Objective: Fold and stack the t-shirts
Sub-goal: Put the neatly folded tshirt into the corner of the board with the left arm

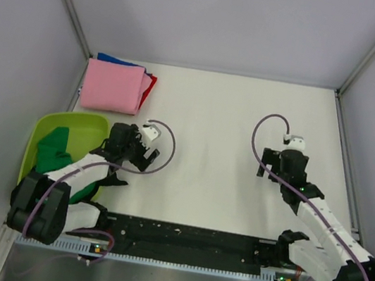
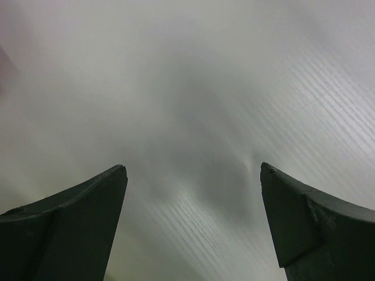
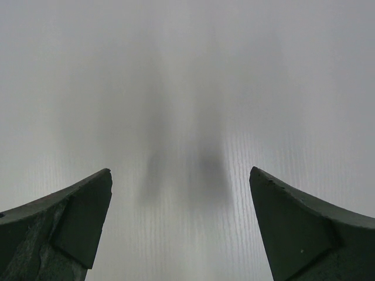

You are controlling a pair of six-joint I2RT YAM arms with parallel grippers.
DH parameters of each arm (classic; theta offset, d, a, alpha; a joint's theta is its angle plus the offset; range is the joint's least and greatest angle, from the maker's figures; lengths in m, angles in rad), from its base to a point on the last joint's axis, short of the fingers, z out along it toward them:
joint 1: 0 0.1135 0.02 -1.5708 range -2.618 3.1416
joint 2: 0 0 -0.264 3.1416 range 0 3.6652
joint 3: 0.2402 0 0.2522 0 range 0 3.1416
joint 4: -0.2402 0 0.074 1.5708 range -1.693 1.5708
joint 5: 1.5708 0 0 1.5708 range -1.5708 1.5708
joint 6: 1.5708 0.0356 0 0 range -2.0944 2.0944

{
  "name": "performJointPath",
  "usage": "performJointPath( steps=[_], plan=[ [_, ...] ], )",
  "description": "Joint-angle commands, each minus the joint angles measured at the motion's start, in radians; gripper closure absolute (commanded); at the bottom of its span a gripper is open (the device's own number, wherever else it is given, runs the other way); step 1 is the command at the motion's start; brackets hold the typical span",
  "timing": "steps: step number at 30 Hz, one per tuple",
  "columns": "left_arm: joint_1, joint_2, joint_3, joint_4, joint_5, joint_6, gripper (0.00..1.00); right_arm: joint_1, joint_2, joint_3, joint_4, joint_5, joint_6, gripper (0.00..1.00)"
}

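Note:
A folded pink t-shirt [image 1: 112,86] lies at the table's back left on top of a red one [image 1: 150,86] and a blue one [image 1: 115,59], whose edges peek out. A green t-shirt [image 1: 56,150] lies crumpled in the lime-green tub [image 1: 79,127] at the left. No black t-shirt is in view. My left gripper [image 1: 124,146] hovers over bare table just right of the tub, open and empty [image 2: 193,175]. My right gripper [image 1: 288,169] is over bare table at the right, open and empty [image 3: 180,175].
Grey walls enclose the white table [image 1: 224,132] on three sides. A black rail [image 1: 186,237] runs along the near edge between the arm bases. Purple cables loop above both wrists.

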Motion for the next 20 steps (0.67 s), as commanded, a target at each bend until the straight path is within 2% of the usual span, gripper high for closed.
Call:
performJointPath(
  steps=[1,20],
  plan=[
    [0.009,-0.015,-0.062,0.312,-0.026,-0.083,0.01,-0.008,-0.055,-0.048,0.119,0.085,0.019,0.01],
    [0.011,0.044,-0.03,0.307,-0.101,-0.127,0.01,-0.008,-0.072,-0.062,0.128,0.115,0.025,0.01]
  ],
)
